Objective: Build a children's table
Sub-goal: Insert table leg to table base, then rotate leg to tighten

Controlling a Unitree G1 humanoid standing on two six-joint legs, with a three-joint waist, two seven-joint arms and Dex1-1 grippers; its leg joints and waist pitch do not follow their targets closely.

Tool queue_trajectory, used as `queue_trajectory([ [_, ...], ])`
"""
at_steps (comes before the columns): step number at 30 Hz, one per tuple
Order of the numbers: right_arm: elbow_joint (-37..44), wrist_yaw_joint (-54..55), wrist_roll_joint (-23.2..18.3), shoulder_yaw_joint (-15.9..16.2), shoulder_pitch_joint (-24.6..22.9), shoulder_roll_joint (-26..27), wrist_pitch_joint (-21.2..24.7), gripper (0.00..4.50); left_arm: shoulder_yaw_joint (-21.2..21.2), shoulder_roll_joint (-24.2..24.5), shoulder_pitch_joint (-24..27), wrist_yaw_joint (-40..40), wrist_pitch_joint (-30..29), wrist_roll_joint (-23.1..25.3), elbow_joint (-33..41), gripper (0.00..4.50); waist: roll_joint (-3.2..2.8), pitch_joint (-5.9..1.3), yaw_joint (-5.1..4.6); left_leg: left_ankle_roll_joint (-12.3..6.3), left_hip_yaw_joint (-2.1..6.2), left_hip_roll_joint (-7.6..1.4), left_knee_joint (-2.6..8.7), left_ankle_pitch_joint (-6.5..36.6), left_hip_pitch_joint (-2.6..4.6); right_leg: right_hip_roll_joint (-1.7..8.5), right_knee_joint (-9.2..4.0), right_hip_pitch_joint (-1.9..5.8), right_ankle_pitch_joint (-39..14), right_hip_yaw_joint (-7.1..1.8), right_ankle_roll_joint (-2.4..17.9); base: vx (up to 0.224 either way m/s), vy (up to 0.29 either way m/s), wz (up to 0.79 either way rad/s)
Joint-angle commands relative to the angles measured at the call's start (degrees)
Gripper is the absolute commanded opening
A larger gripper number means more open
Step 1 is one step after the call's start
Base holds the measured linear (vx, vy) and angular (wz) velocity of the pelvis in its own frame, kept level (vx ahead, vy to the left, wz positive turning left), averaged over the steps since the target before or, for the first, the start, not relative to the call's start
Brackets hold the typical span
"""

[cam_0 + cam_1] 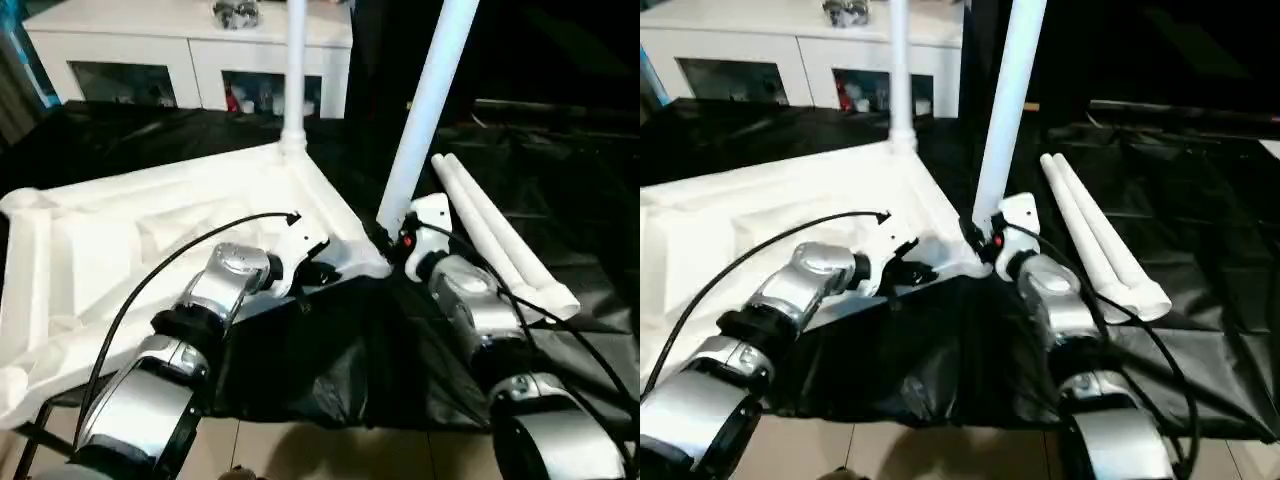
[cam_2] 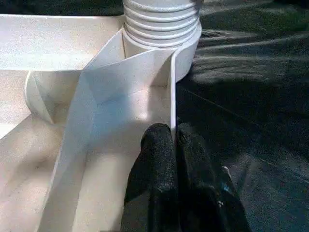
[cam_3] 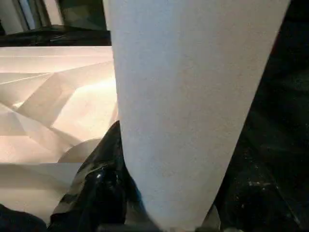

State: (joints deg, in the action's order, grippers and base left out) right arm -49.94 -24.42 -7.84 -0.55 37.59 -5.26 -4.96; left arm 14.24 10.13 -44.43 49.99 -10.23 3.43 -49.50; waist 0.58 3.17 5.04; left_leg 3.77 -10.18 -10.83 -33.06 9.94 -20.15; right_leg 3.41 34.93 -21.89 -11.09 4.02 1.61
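Head-camera views have the white plastic tabletop [image 1: 150, 230] lying upside down on a crinkly black plastic sheet [image 1: 330, 370], ribbed underside facing up, with angled ribs running between the round corner sockets. One long tubular leg [image 1: 296, 70] already stands straight up in the far corner socket. A second leg [image 1: 425, 110] leans at a tilt with its lower end at the near corner socket, right beside the right gripper [image 1: 400, 240].

Right wrist view shows that smooth white tube [image 3: 193, 111] up close, sitting between the black fingers [image 3: 104, 179], so the right gripper is clamped around the tilted leg near its bottom.

Left wrist view: the left gripper [image 2: 174, 140] has its two rough, grainy black fingers [image 2: 154, 164] pinched together on the thin upright edge wall of the tabletop [image 2: 96, 87], just short of a corner socket where a ridged, threaded collar [image 2: 161, 19] sits.

Two more spare legs [image 1: 500, 235] lie side by side on the black sheet, off to the robot's right, touching each other. A white cabinet [image 1: 190, 60] with glass doors stands behind everything.
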Motion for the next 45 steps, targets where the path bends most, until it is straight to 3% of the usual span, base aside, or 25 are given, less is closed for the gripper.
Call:
queue_trajectory([
  [1, -5.19, 0.2, 1.71, 2.36, -2.48, 2.75, 2.49, 1.9, -1.04, -1.39, -1.74, -1.61, 0.96, -0.65, 3.34, 0.0, -0.4, -3.4, -0.03, -0.89, 1.1, -2.62, 4.12, 15.23, 0.3, 5.55, -5.1, 1.93, -15.35, -3.27, 11.2, 0.0, 0.0, 0.0],
  [4, -6.18, 0.02, 1.79, 2.18, -1.97, 3.44, 1.56, 1.9, -0.94, -1.16, -1.59, -1.89, 0.74, -0.62, 3.53, 0.0, -0.55, -3.33, -0.1, -0.96, 1.06, -2.61, 4.17, 15.32, 0.36, 5.45, -5.1, 1.94, -15.06, -3.25, 11.38, 0.0, 0.0, 0.0],
  [8, -6.59, 0.42, 1.95, 1.81, -1.6, 3.67, 0.81, 1.9, -0.8, -1.01, -1.22, -1.32, 1.22, -0.51, 3.82, 0.0, -0.64, -3.09, -0.27, -0.31, 1.11, -2.66, 4.33, 18.04, 0.63, 5.45, -5.57, 1.66, -18.93, -3.25, 10.76, 0.0, 0.0, 0.0],
  [10, -6.61, 0.56, 1.61, 1.36, -1.44, 3.78, 0.62, 2.46, -0.64, -0.95, -1.08, -0.96, 1.72, -0.47, 3.82, 0.0, -0.58, -3.03, -0.33, -0.1, 1.21, -2.73, 4.44, 18.94, 0.67, 5.47, -5.69, 1.6, -20.4, -3.29, 10.3, 0.0, 0.0, 0.0],
  [17, -6.99, -2.29, 0.67, 0.42, -0.41, 4.12, -0.37, 2.97, -0.22, 0.31, -0.07, 1.88, 2.99, -0.79, 5.11, 0.0, -0.36, -3.21, -0.39, -0.7, 1.07, -2.77, 4.42, 16.69, 0.32, 5.53, -5.29, 1.79, -16.77, -3.42, 11.02, 0.0, 0.0, 0.0],
  [23, -6.34, -5.18, 0.92, 0.25, 0.01, 3.57, -1.46, 3.45, -0.08, 1.3, 0.25, 3.26, 3.52, -0.73, 5.56, 0.0, -0.3, -3.14, -0.44, -1.08, 1.04, -2.76, 4.47, 16.25, 0.26, 5.59, -5.44, 1.77, -18.01, -3.39, 10.77, 0.0, 0.0, 0.0],
  [27, -5.26, -7.38, 2.26, 1.55, -0.21, 2.2, -2.05, 3.9, 0.18, 2.17, 0.54, 4.65, 4.11, -0.52, 5.81, 0.0, -0.36, -3.39, -0.44, -1.49, 0.94, -2.82, 4.29, 14.06, 0.06, 5.47, -5.02, 1.86, -14.29, -3.42, 11.54, 0.0, 0.0, 0.0],
  [28, -4.92, -8.18, 2.24, 1.7, -0.33, 1.97, -2.07, 3.9, 0.25, 2.37, 0.6, 5.1, 4.42, -0.49, 5.76, 0.0, -0.4, -3.47, -0.4, -1.59, 0.91, -2.81, 4.23, 13.46, 0.03, 5.42, -4.86, 1.9, -13.1, -3.41, 11.8, 0.0, 0.0, 0.0],
  [30, -3.06, -12.11, 2.21, 2.68, -1.08, 0.75, -1.77, 3.9, 0.49, 3.15, 0.78, 6.78, 5.93, -0.51, 5.39, 0.0, -0.55, -3.96, -0.18, -2.56, 0.78, -2.85, 3.78, 9.67, -0.23, 5.33, -4.03, 2.11, -5.72, -3.37, 13.17, 0.0, 0.0, 0.0],
  [33, -0.5, -17.4, 2.87, 4.54, -2.43, -1.43, -1.6, 3.9, 0.73, 4.31, 1.19, 9.68, 7.61, -0.89, 5.17, 0.0, -0.51, -4.02, 0.0, -4.43, 0.65, -2.77, 3.5, 7.44, -0.45, 5.14, -3.43, 2.34, 0.26, -3.15, 14.29, 0.0, 0.0, 0.0],
  [38, 4.75, -27.31, 1.17, 6.06, -5.2, -5.05, 0.87, 3.9, 1.45, 6.7, 2.68, 17.55, 11.04, -2.36, 6.12, 0.0, -0.58, -3.92, 0.52, -5.23, 0.47, -2.92, 3.34, 7.96, -0.51, 5.13, -3.54, 2.5, -0.24, -2.98, 14.62, 0.0, 0.0, 0.0],
  [42, 8.85, -33.93, 0.08, 7.81, -7.2, -7.61, 3.08, 3.9, 2.31, 8.35, 3.73, 23.11, 12.52, -3.04, 6.62, 0.0, -0.6, -3.7, 0.91, -4.18, 0.47, -3.12, 3.54, 10.34, -0.28, 5.24, -3.91, 2.26, -5.46, -3.03, 14.15, 0.0, 0.0, 0.0],
  [45, 10.78, -37.28, -0.34, 8.73, -7.92, -8.87, 4.42, 3.9, 2.54, 8.83, 4.01, 25.77, 13.97, -3.28, 6.33, 0.0, -0.68, -3.69, 1.0, -3.66, 0.48, -3.15, 3.59, 10.69, -0.24, 5.16, -3.96, 2.18, -6.35, -3.09, 13.78, 0.0, 0.0, 0.0],
])
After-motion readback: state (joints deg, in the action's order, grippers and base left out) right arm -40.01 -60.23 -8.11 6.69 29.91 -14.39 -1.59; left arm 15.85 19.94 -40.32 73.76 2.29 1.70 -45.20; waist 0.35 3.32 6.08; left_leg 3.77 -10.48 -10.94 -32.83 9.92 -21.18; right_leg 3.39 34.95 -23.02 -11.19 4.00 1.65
